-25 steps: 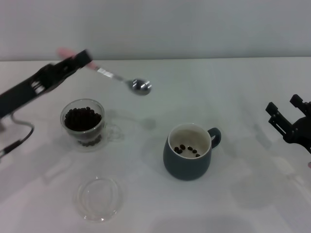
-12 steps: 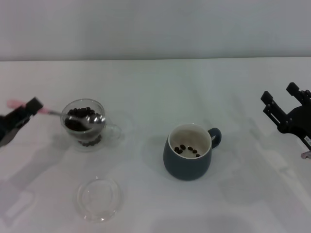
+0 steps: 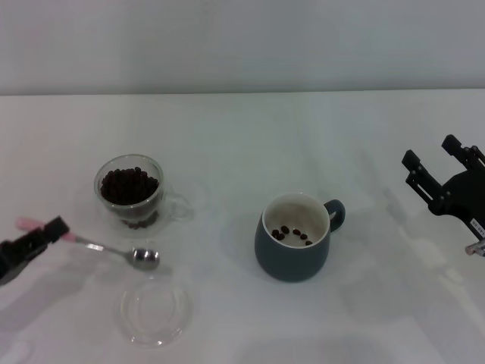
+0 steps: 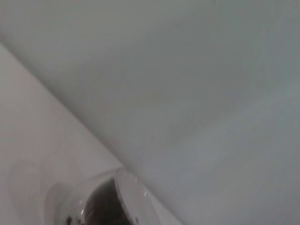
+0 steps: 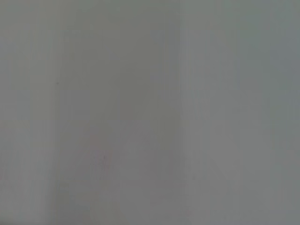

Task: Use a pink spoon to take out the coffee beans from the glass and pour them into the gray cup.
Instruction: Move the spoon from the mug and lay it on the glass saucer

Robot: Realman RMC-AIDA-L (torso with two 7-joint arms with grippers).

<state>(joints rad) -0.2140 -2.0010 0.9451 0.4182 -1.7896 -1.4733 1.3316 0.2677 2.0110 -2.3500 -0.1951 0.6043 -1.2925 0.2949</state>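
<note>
Spoon geometry first, using the glass (image 3: 129, 190) as my landmark. Left gripper (image 3: 54, 230) sits low and to the left of the glass, nearer me, clamped on the pink handle end of the pink spoon (image 3: 114, 249). Spoon's long axis runs from the gripper out to the right and slightly toward me, so the silver bowl ends up just in front of the glass, between it and the shallow clear dish (image 3: 154, 309). Bowl looks empty and held well above the table (image 3: 227, 129).

Coffee beans (image 3: 129, 184) fill most of the glass; a few more lie in the gray cup (image 3: 292, 236), which stands well right of the glass, handle pointing away from it. My read: next scoop needs the bowl swung back over the glass rim, a short move since the bowl is just beside it. Left arm is clearly the nearer one.

Left wrist view shows only the glass rim and beans at the frame edge, no fingers.

Right gripper (image 3: 437, 177) is parked far right of the glass, beyond the cup, fingers spread and empty. Its wrist view shows nothing usable.

Surface is flat plain white, with plenty of room between glass and cup; the dish is the only thing near the spoon's path.
</note>
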